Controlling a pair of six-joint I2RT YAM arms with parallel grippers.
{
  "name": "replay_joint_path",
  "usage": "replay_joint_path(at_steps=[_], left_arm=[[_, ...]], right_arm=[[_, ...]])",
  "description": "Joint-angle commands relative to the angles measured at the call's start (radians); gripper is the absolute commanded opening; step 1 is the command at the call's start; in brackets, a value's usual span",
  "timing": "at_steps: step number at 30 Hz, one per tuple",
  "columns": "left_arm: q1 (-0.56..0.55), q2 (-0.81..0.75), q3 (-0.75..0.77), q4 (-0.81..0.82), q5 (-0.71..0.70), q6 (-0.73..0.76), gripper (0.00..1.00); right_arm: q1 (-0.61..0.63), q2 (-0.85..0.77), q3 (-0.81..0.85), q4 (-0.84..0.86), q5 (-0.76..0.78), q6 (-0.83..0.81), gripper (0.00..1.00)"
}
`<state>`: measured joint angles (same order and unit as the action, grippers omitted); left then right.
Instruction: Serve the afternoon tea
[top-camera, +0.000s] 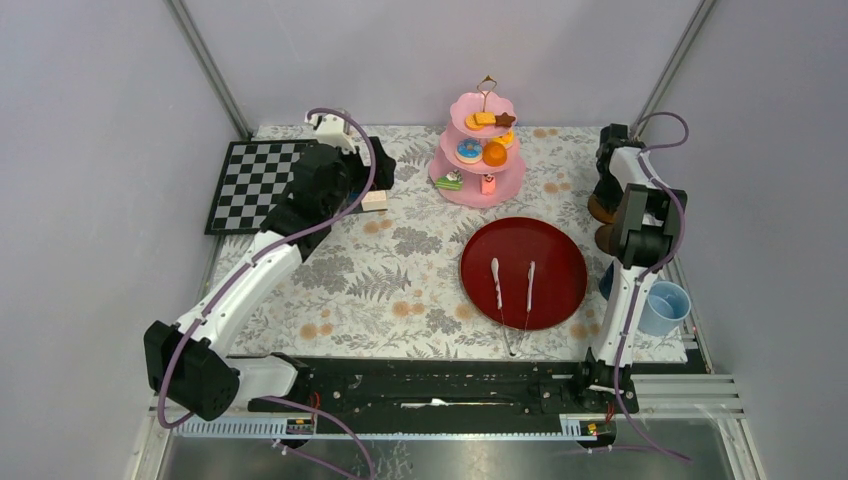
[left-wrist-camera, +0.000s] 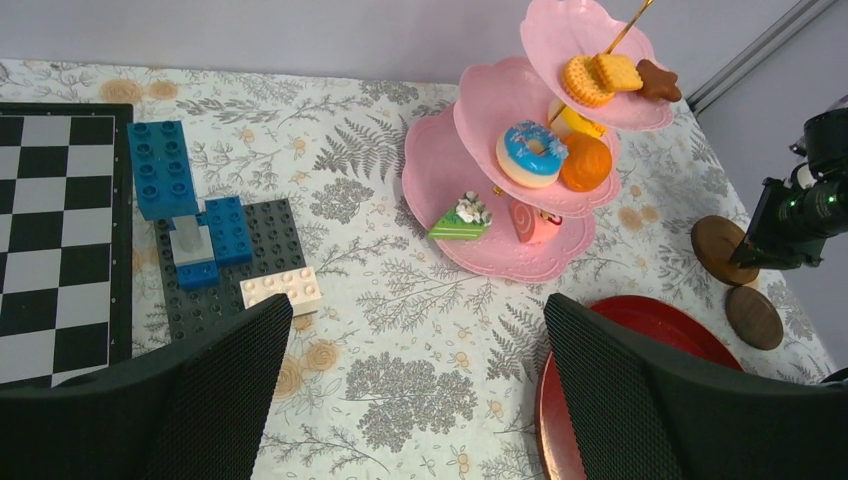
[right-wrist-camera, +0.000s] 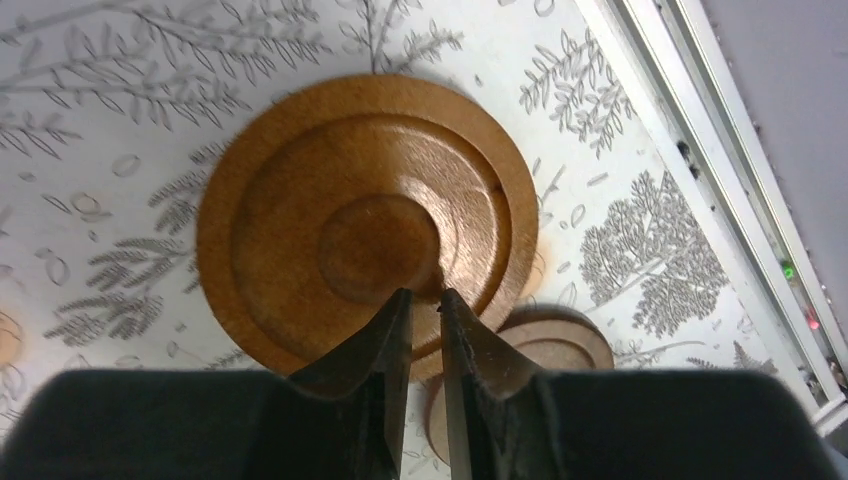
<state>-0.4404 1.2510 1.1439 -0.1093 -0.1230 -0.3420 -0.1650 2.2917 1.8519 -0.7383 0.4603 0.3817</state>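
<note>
The pink three-tier stand (top-camera: 470, 198) stands at the back middle, also in the left wrist view (left-wrist-camera: 430, 180). It carries toy sweets: a blue donut (left-wrist-camera: 530, 152), an orange piece (left-wrist-camera: 585, 162), a green cake slice (left-wrist-camera: 460, 218) and biscuits (left-wrist-camera: 600, 75). My left gripper (top-camera: 375, 178) (left-wrist-camera: 415, 370) is open and empty above the cloth, left of the stand. My right gripper (top-camera: 604, 200) is shut on the rim of a brown saucer (right-wrist-camera: 360, 230) at the far right. A second saucer (right-wrist-camera: 555, 345) lies beside it. A blue cup (top-camera: 665, 305) stands at the near right.
A dark red tray (top-camera: 560, 260) holds one pair of white-tipped tongs (top-camera: 497, 285) in front of the stand. A chessboard (top-camera: 250, 185) lies at the back left, with toy bricks on a dark baseplate (left-wrist-camera: 270, 235) and a cream brick (left-wrist-camera: 282, 290) beside it. Walls and frame posts close in the table.
</note>
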Motion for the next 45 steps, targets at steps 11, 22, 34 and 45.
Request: replay_joint_path(at_steps=[11, 22, 34, 45], left_arm=[[-0.005, 0.009, 0.062, 0.003, -0.061, 0.027, 0.99], [-0.006, 0.033, 0.069, -0.009, -0.079, 0.034, 0.99], [-0.007, 0.049, 0.073, -0.015, -0.078, 0.034, 0.99], [-0.019, 0.036, 0.058, -0.001, -0.055, 0.032, 0.99]], right_arm=[[0.037, 0.210, 0.353, -0.063, -0.254, 0.030, 0.29], [0.109, 0.416, 0.695, -0.090, -0.350, 0.063, 0.35], [0.134, 0.493, 0.782, 0.097, -0.385, 0.070, 0.50], [0.119, 0.495, 0.758, 0.255, -0.602, 0.158, 0.68]])
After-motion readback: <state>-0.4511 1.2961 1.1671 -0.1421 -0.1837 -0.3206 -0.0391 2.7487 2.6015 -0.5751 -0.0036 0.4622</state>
